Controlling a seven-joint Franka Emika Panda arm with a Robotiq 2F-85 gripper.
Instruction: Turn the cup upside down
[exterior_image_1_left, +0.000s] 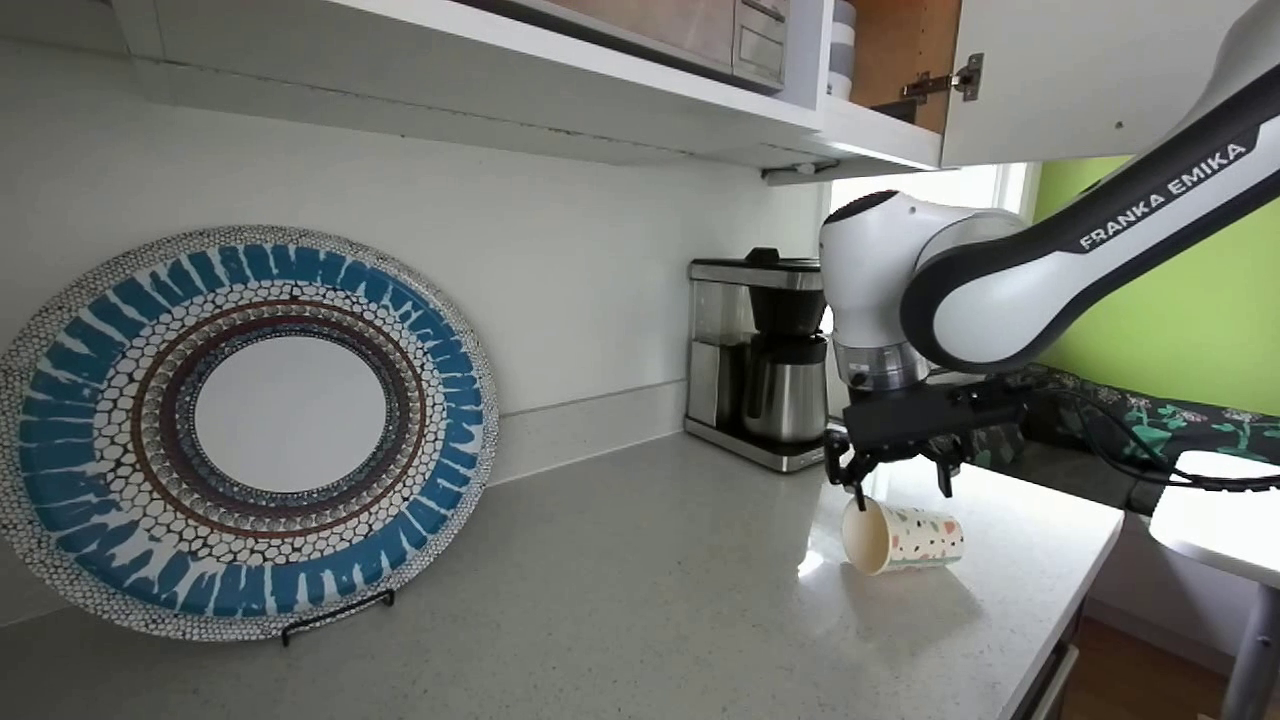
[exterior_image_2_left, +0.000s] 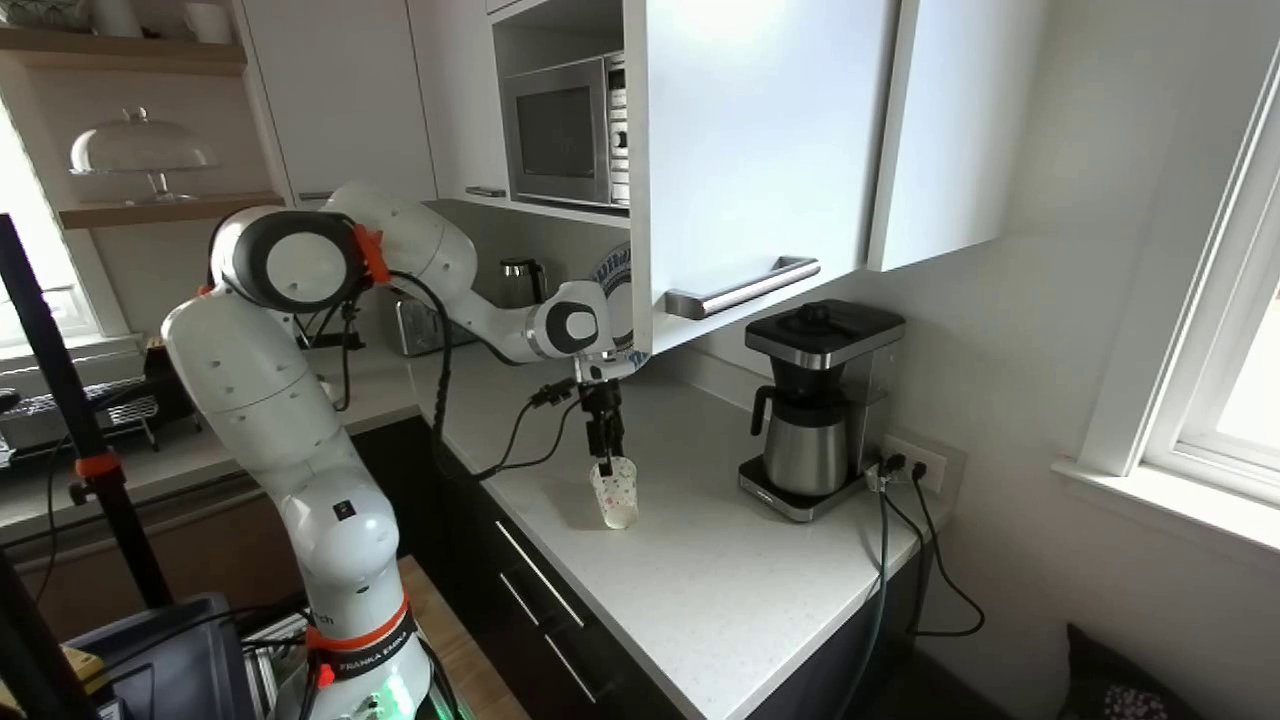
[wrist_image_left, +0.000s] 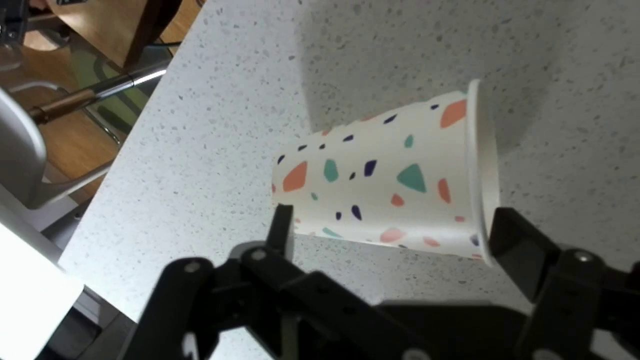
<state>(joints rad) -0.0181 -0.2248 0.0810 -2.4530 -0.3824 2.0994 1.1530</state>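
Note:
The cup (exterior_image_1_left: 925, 538) is a small tapered white paper cup with orange, green and dark specks. It lies on its side on the counter in both exterior views (exterior_image_2_left: 615, 494). Its mouth points toward the patterned plate. In the wrist view the cup (wrist_image_left: 370, 180) has its rim at the right and its base at the left. My gripper (exterior_image_1_left: 903, 497) is open just above the cup, pointing down. It also shows in an exterior view (exterior_image_2_left: 606, 466). In the wrist view my gripper (wrist_image_left: 392, 220) has one finger by the base and the other by the rim. I cannot tell if either touches.
A coffee maker (exterior_image_2_left: 812, 440) stands on the counter (exterior_image_1_left: 620, 600) near the wall. A patterned round plate (exterior_image_1_left: 440, 400) leans on the wall. Upper cabinets (exterior_image_2_left: 760, 150) hang above the counter, with a microwave (exterior_image_2_left: 560, 135) in them. The counter's edge is near the cup.

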